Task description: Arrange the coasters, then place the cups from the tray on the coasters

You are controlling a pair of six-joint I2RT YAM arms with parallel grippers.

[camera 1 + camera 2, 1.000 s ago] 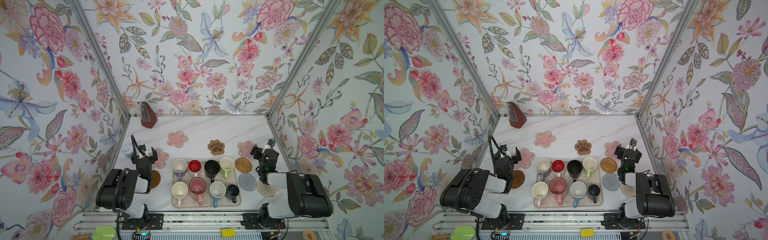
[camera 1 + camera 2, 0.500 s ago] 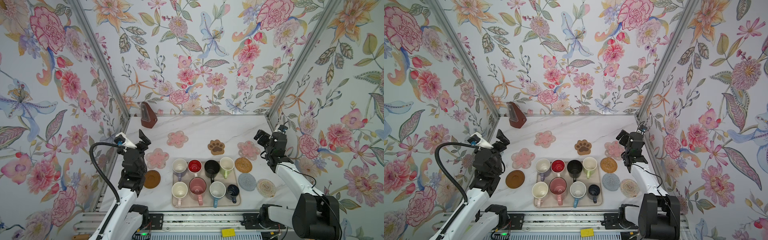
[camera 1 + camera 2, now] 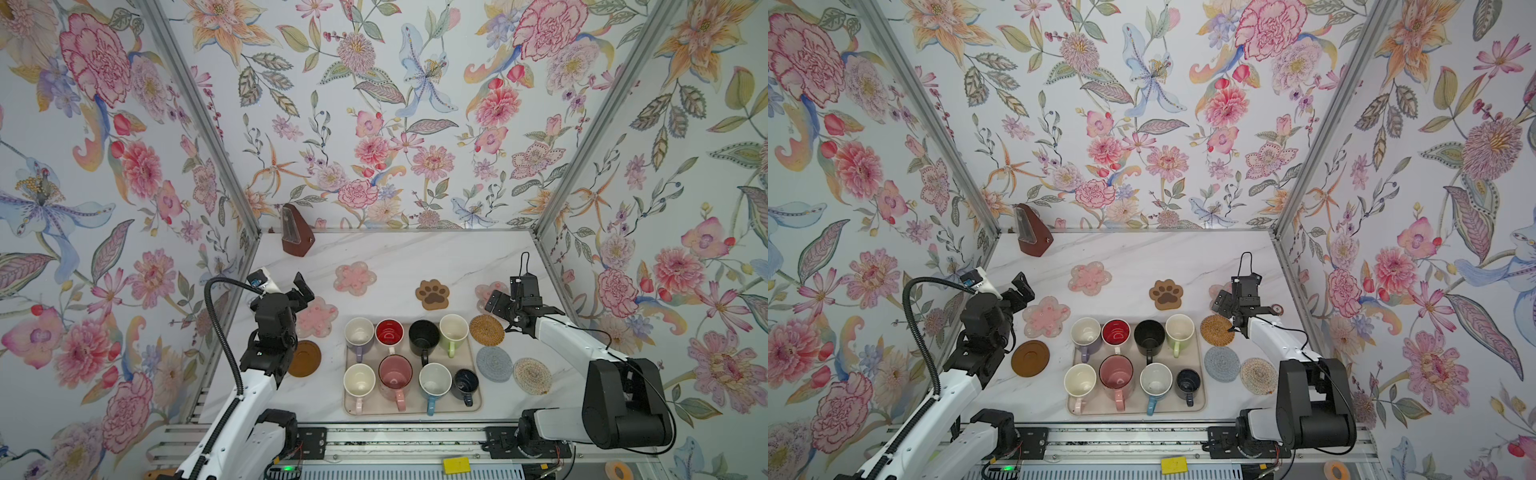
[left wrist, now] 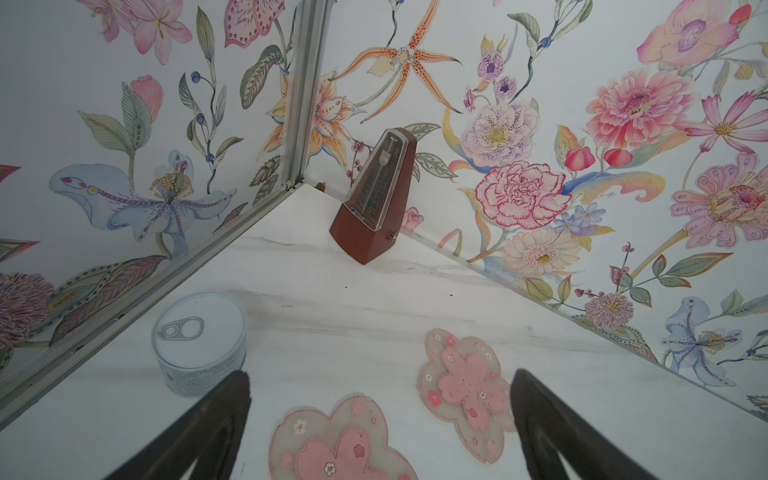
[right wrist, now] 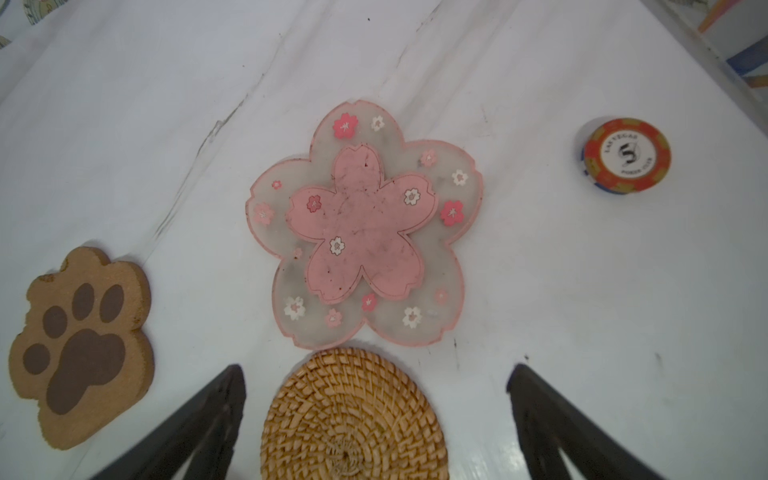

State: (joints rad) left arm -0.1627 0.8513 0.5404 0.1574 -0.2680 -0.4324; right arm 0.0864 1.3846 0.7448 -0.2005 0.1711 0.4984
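Several cups, among them a black one [image 3: 424,334] and a speckled pink one [image 3: 395,372], stand on the beige tray [image 3: 411,409]. Coasters lie around it: pink flowers [image 3: 354,278] [image 3: 318,318], paw print [image 3: 433,294], brown disc [image 3: 305,358], rattan [image 3: 486,329], grey [image 3: 494,363] and cream [image 3: 532,375] rounds. My left gripper [image 3: 297,293] [image 4: 380,378] hangs open and empty over the near-left flower coaster [image 4: 340,444]. My right gripper [image 3: 509,297] [image 5: 376,368] is open and empty above the rattan coaster [image 5: 353,419], partly hiding a third flower coaster [image 5: 365,224].
A brown metronome [image 3: 297,237] stands in the back left corner. A pale lidded can [image 4: 199,340] sits by the left wall. A poker chip [image 5: 627,156] lies near the right wall. Floral walls close in three sides of the marble table.
Both arms have unfolded from their low rest by the front rail and reached out over the table, left toward the flower coasters, right toward the rattan one. No object has moved.
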